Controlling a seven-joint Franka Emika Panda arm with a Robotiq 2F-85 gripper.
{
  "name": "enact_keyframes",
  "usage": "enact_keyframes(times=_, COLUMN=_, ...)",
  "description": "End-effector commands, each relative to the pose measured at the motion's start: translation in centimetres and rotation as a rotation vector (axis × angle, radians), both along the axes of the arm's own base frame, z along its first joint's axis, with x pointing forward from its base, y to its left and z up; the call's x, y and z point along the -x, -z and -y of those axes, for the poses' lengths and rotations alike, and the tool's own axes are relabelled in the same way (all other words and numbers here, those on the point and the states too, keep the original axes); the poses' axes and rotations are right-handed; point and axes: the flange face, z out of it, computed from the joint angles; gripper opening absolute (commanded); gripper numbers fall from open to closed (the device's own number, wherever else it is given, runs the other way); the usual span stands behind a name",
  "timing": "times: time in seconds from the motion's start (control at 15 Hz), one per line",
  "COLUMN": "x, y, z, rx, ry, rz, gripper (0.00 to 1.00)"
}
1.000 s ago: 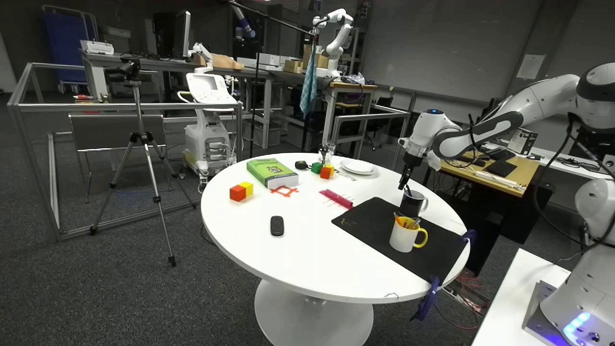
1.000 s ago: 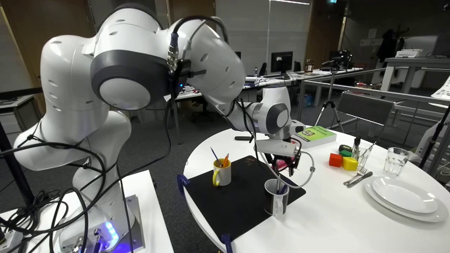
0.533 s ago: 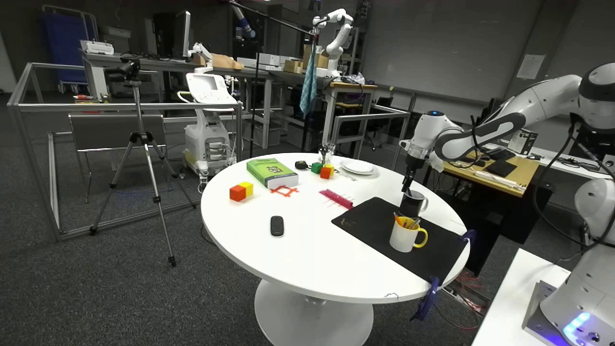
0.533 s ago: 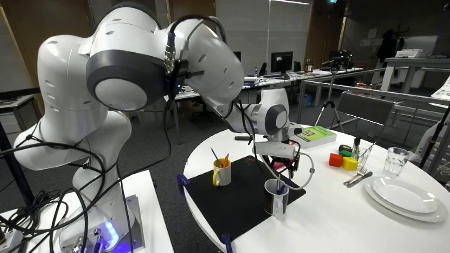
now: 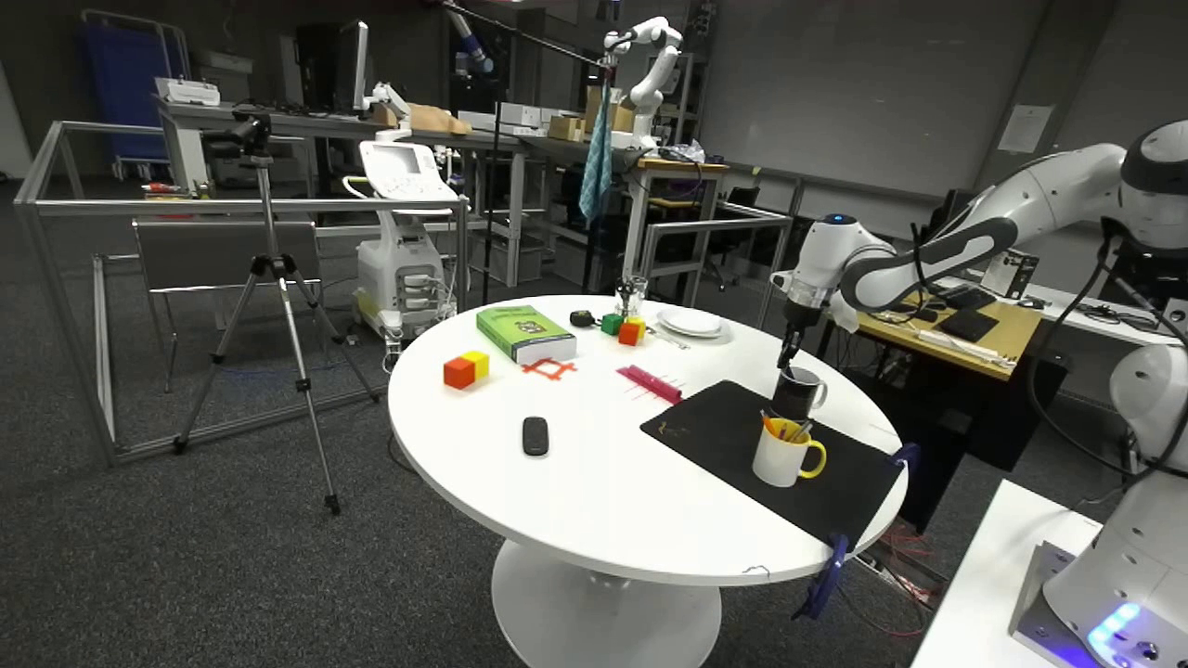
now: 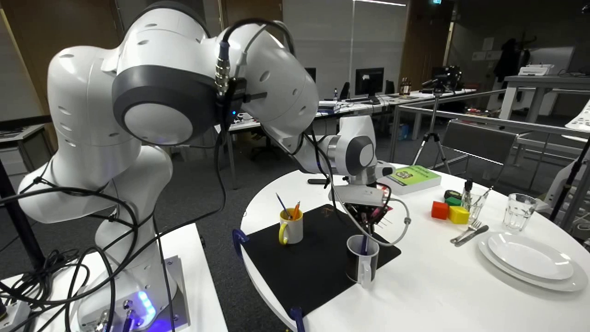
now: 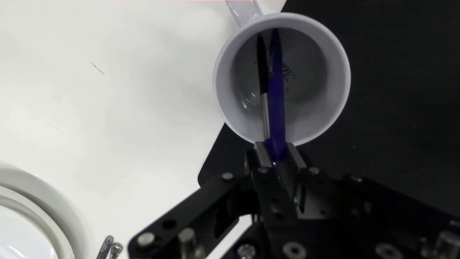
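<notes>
My gripper (image 7: 276,153) points down over the dark mug (image 6: 353,268), its jaws closed around the upper end of a blue-purple pen (image 7: 276,97). That pen leans inside the mug, its lower end at the bottom. Beside it lies a black and silver pen (image 7: 263,68), its top running up to the fingertips; whether it is pinched too I cannot tell. The mug is white inside, with a white handle (image 6: 364,272), and stands at the edge of a black mat (image 6: 299,272). In an exterior view the gripper (image 5: 787,360) sits just above the mug's rim.
A white mug with yellow handle (image 6: 292,230), holding pencils, stands on the mat. White plates (image 6: 574,276), a fork and knife (image 6: 470,235), a glass (image 6: 518,213), cubes (image 6: 440,210) and a green book (image 6: 412,180) lie around the round table (image 5: 594,482). Blue clamps (image 5: 826,577) grip the edge.
The gripper has come down slightly toward the mug, and its jaws have closed from a wider gap onto the pen. The pens in the mug now stand closer together. The mug has stayed put.
</notes>
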Motion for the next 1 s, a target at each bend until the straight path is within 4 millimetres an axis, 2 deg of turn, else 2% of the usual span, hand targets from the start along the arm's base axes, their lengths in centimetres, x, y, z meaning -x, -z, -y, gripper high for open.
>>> enact_keyframes(times=0.0, x=0.3, y=-0.5, z=-0.3, rx=0.03, ry=0.009, rz=-0.007, gripper=0.04)
enact_keyframes(times=0.2, x=0.2, y=-0.6, z=-0.5, rx=0.034, ry=0.003, rz=-0.006, gripper=0.0)
enact_keyframes(times=0.4, x=0.3, y=-1.1, z=-0.5, rx=0.037, ry=-0.001, rz=0.005, gripper=0.01)
enact_keyframes(times=0.93, x=1.1, y=-4.9, z=0.3, rx=0.006, ry=0.016, rz=0.086, gripper=0.01)
